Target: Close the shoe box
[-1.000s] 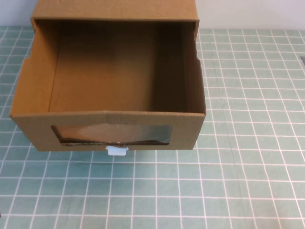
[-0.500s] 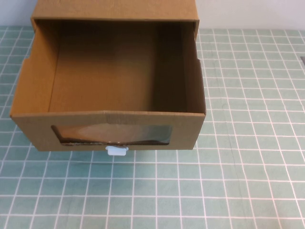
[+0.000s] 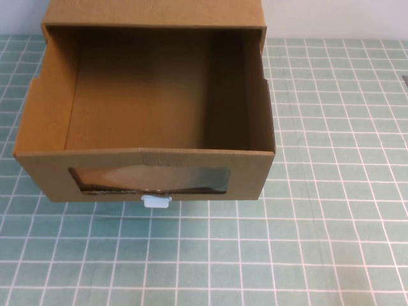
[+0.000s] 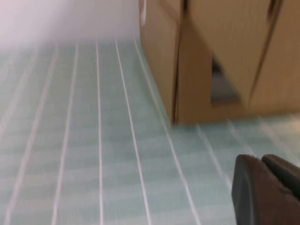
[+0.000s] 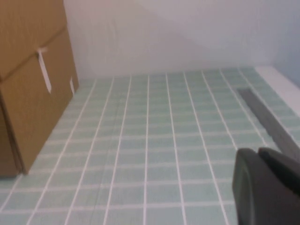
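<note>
The shoe box (image 3: 146, 95) is brown cardboard and stands at the far left-centre of the table in the high view. Its drawer is pulled out toward me, open and empty. The front panel has a clear window (image 3: 150, 178) with a small white pull tab (image 3: 156, 202) below it. Neither arm shows in the high view. My left gripper (image 4: 260, 159) is shut and empty, low over the mat, apart from the box's side (image 4: 211, 56). My right gripper (image 5: 258, 152) is shut and empty over the mat, well away from the box (image 5: 28, 93).
A green mat with a white grid (image 3: 319, 242) covers the table. A grey strip (image 5: 267, 117) lies at the mat's far right edge. A white wall (image 5: 178, 33) stands behind the box.
</note>
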Robot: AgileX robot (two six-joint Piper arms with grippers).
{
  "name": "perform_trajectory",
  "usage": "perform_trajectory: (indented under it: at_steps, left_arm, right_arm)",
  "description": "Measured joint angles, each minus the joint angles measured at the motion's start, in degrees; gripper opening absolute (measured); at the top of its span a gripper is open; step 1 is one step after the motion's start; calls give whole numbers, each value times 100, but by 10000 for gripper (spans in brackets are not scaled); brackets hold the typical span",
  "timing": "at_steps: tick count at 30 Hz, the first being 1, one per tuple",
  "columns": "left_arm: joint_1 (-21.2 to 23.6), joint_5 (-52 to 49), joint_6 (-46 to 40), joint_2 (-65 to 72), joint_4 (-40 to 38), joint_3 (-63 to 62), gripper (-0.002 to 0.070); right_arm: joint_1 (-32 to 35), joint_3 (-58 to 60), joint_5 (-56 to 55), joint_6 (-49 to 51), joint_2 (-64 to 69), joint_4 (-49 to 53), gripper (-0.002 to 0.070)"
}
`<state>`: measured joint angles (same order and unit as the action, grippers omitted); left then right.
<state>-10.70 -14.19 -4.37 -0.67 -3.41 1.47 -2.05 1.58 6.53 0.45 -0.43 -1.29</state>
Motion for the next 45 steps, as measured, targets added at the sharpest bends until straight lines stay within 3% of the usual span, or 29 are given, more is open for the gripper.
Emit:
perform_trajectory:
  at_steps: [5,12,18,22,27,33,37,45]
  left_arm:
    - [0,1306,0,0,0,0,-5]
    - [0,4095,0,0,0,3,-5]
    - [0,5789,0,-4,0,3,-5]
    - [0,6002,0,-17,0,3,-5]
    - [0,6503,70,-17,-171,3,-5]
    - [0,7190,729,-17,-259,-194,-5]
    - [-9,6613,1267,-17,-15,-935,-5]
    - [-9,4984,1197,24,443,-2700,-5]
  right_arm:
    - [0,0,-1243,0,0,0,-14]
    - [0,0,-2808,0,0,0,-14]
    - [0,0,-3026,0,0,0,-14]
    - [0,0,-3240,0,0,-22,-14]
    - [0,0,-4331,11,0,-33,-14]
    - [0,-128,-5562,316,-32,-281,-14]
    - [0,-886,-5386,407,-35,-293,-14]
    - [0,-3189,-3655,602,-16,-293,-14]
